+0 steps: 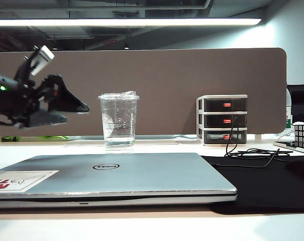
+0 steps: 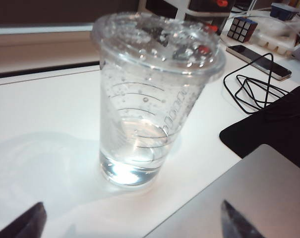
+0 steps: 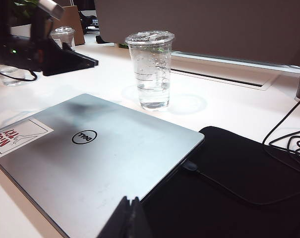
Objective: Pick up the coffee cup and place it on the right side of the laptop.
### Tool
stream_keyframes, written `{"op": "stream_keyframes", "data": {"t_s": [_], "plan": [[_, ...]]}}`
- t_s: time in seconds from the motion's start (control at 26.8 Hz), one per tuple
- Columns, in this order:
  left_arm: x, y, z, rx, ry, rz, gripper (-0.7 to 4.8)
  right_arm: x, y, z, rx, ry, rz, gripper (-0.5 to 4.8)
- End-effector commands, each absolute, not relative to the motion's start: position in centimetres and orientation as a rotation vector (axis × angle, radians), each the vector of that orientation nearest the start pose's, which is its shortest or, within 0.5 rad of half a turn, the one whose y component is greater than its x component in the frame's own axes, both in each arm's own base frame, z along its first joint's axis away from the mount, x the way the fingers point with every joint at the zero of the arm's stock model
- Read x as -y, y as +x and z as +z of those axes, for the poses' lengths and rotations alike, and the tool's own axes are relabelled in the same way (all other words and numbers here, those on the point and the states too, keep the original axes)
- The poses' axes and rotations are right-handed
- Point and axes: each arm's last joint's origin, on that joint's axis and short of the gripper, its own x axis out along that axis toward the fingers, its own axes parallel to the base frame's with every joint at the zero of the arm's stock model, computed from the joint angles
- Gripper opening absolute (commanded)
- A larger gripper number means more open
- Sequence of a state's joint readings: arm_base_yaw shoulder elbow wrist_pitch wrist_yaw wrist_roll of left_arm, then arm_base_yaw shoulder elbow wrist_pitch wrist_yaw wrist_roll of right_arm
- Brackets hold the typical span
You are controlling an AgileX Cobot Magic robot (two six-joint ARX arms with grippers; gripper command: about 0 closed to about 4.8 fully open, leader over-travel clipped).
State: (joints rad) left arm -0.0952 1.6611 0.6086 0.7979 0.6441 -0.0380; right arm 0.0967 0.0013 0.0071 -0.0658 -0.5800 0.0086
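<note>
the left gripper (image 1: 74,108) is hanging in the air to the left of the coffee cup (image 1: 118,120), jaws spread wide and grasping nothing; in the left wrist view its two fingertips (image 2: 26,223) are framing the cup (image 2: 150,99) from a little way off, not touching it. the cup is standing upright on the white table (image 1: 41,148) just behind the closed laptop (image 1: 111,175), some clear liquid sitting low in it. the right gripper (image 3: 127,220) is hovering above the laptop, fingers pressed together and empty.

to do the approach well, the left gripper is probably best kept level and brought in around the cup's middle, below the flared rim (the thin plastic looks easy to crush, so a gentle squeeze seems wise), jaws centred so neither finger is nudging the wall first.

room is looking tight at the laptop's rear edge, which is lying just beside the cup's base. right of the laptop a black mat (image 1: 262,186) is offering open space, though a cable (image 1: 252,153) is looping across its far part.
</note>
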Motion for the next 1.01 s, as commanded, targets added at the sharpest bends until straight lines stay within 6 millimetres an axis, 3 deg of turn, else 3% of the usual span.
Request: {"op": "stream_keyframes", "data": {"t_s": [0.04,0.26,0.41,1.01], "plan": [[4.8,30.8,16.0,-0.253,-0.099,-0.73,4.79,-2.5,9.1,16.0,-0.049,0.022,0.679,-0.01],[4.9,31.0,16.6,-0.191,-0.074,-0.721,4.79,-2.5,9.1,16.0,-0.05,0.023,0.678,-0.01],[5.3,31.2,16.7,-0.089,0.038,-0.816,4.79,-2.5,9.1,16.0,-0.05,0.023,0.68,-0.01],[6.2,35.9,13.7,-0.129,0.015,-0.908,4.79,-2.5,9.1,16.0,-0.051,0.023,0.679,-0.01]]}}
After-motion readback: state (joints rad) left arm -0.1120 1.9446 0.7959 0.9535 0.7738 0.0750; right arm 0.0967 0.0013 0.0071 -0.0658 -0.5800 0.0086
